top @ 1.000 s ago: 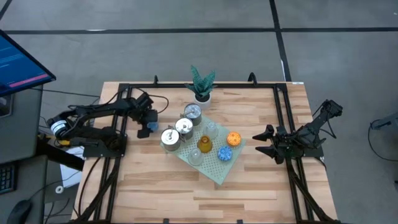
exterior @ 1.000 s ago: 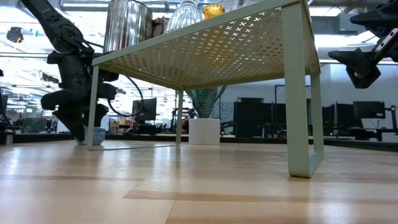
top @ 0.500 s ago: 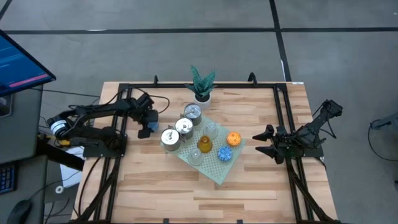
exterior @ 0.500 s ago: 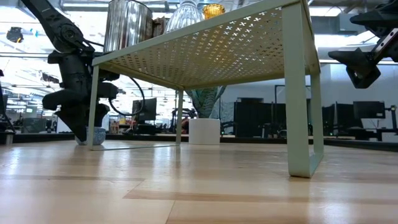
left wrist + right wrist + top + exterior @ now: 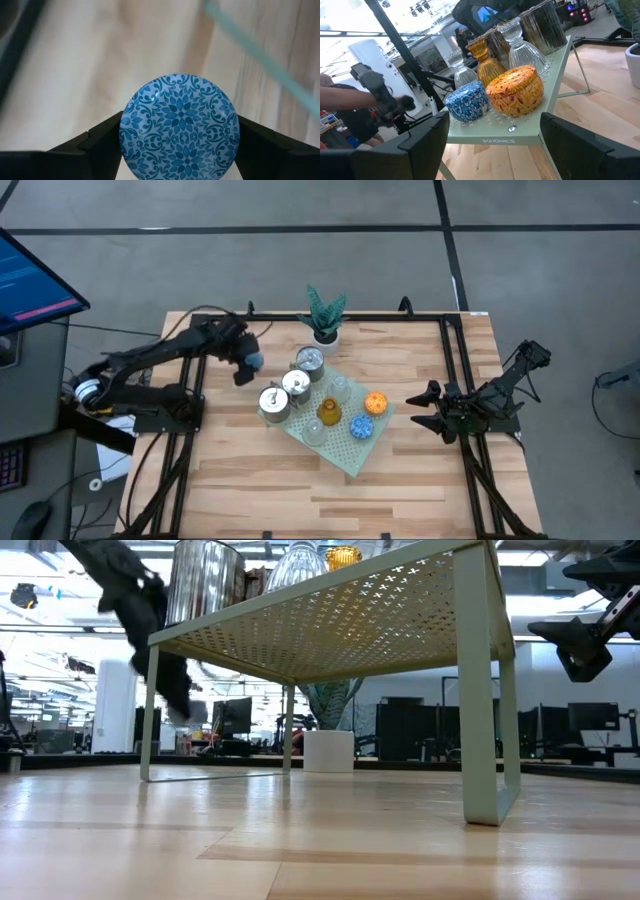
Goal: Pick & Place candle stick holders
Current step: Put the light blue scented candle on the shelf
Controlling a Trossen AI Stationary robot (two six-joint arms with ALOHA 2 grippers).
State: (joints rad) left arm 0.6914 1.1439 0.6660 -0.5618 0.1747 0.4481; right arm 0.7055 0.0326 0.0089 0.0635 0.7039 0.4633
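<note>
My left gripper (image 5: 246, 363) is shut on a blue patterned round candle holder (image 5: 179, 125), in the air left of the pale green perforated stand (image 5: 352, 455); it also shows in the low view (image 5: 172, 685). On the stand are three silver holders (image 5: 296, 383), clear glass ones (image 5: 340, 388), an amber one (image 5: 329, 412), an orange one (image 5: 376, 403) and a blue one (image 5: 361, 427). My right gripper (image 5: 416, 409) is open and empty, right of the stand. My left gripper pinches the blue holder by two opposite sides of its round wall (image 5: 126, 136) between its two fingers (image 5: 100, 146). The fingers come from above, pointing down. The holder is lifted clear of the table, its patterned top facing the wrist camera.
A green-leaved plant in a white pot (image 5: 325, 320) stands at the table's far edge, just behind the stand. The stand's legs (image 5: 485, 720) hold its top well above the table. Bare wood lies toward the near edge (image 5: 330, 500). A black frame (image 5: 200, 330) rims the table.
My left gripper, still shut on the blue holder, has risen from the table and gone toward the far edge and slightly right, nearer the stand. The holder, which stood on the table, is now lifted clear.
</note>
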